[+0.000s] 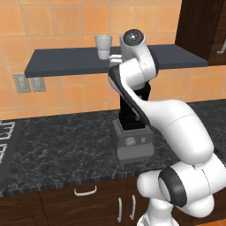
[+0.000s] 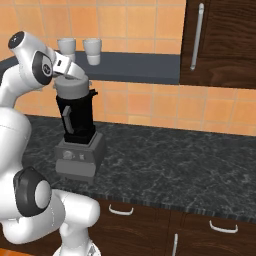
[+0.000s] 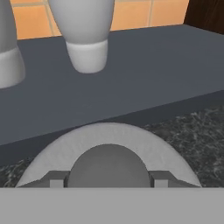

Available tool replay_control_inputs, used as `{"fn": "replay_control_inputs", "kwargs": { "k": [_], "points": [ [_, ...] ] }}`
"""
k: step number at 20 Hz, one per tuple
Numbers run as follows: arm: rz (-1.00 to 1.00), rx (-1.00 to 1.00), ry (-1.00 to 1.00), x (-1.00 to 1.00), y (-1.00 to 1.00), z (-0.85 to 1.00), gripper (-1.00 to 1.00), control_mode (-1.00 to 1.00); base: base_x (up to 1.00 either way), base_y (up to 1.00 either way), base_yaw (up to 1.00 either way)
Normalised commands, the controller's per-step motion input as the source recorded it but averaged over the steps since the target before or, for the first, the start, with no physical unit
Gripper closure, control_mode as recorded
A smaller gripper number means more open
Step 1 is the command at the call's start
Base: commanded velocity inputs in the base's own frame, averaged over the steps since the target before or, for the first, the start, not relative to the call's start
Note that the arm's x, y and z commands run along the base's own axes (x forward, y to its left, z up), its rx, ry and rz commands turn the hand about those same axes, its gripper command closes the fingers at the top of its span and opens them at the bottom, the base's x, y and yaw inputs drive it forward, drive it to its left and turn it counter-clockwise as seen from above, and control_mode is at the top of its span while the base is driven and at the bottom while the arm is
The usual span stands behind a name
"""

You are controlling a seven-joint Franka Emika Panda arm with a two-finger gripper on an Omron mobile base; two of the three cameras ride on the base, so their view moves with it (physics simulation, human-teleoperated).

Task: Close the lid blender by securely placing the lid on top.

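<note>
Blender stood on the dark marbled desk, its tall black jar upright on a boxy grey base with a round dial facing forward. A grey side handle ran down the jar in the right base view. In the left base view the arm's white link crossed in front of the blender, hiding most of the jar, while the base and dial stayed visible.

At the jar's mouth sat the lid, a round grey disc roughly as wide as the opening; whether it was fully seated could not be told. The pincer came in from the upper left at a slant, closed on the lid's raised centre knob. From the hand view, the lid spread as a pale arc, the darker knob rising in the middle with the pincer and its 2 finger tips pressed against either side.

Behind the blender, a dark wall shelf carried 2 white cups, and an orange tiled wall lay beyond. A dark wooden cabinet hung on the right.
</note>
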Motion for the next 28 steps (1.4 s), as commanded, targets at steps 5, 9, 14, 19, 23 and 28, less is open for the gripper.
{"fn": "replay_control_inputs", "kwargs": {
  "k": [5, 9, 14, 19, 23, 28],
  "points": [
    [0.0, 0.0, 0.0, 0.05, -0.09, 0.21, 1.0, -1.0, 0.0, 0.0, 0.0],
    [0.0, 0.0, 0.0, 0.01, 0.09, 0.64, 1.0, -1.0, 0.0, 0.0, 0.0],
    [-0.01, -0.02, 0.0, -0.11, -0.16, 0.3, 1.0, -1.0, 0.0, 0.0, 0.0],
    [-0.01, -0.02, -0.04, -0.38, -0.43, 0.0, 1.0, -1.0, 0.0, 0.0, 0.0],
    [0.0, -0.01, -0.05, -0.09, 0.08, -0.01, 1.0, -1.0, 0.0, 0.0, 0.0],
    [-0.01, 0.0, -0.05, 0.34, 0.4, 0.0, 1.0, -1.0, 0.0, 0.0, 0.0]
  ]
}}
